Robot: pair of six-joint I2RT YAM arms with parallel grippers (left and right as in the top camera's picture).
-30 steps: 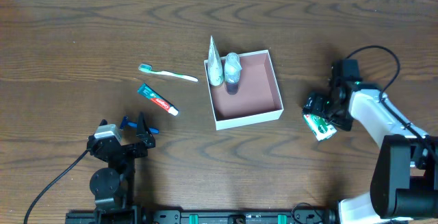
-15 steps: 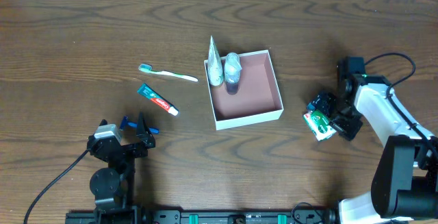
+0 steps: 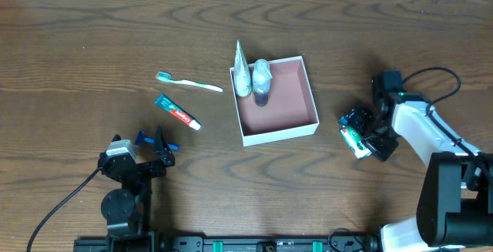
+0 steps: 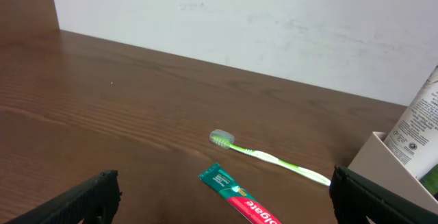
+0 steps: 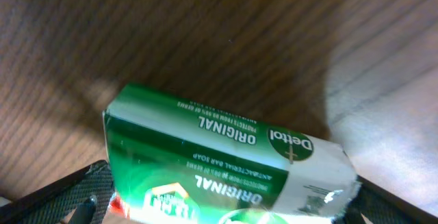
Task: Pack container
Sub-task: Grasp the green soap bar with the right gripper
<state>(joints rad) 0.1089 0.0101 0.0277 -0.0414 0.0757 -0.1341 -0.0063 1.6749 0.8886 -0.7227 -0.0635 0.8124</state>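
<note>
R claw [image 3: 359, 134] turned, open around soap box [image 5: 226, 162]

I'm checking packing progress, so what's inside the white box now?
Inside the container, a white tube and a small bottle sit in the far-left corner, the tube poking above the rim. The remaining reddish floor is bare. Anything beneath those two is hidden.

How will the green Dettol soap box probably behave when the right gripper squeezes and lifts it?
The soap box is a flat-sided carton, so it should not roll. Its print looks glossy, so it may slip a little in a grip. The white end looks crumpled, so the thin card could probably dent under a hard squeeze.
</note>
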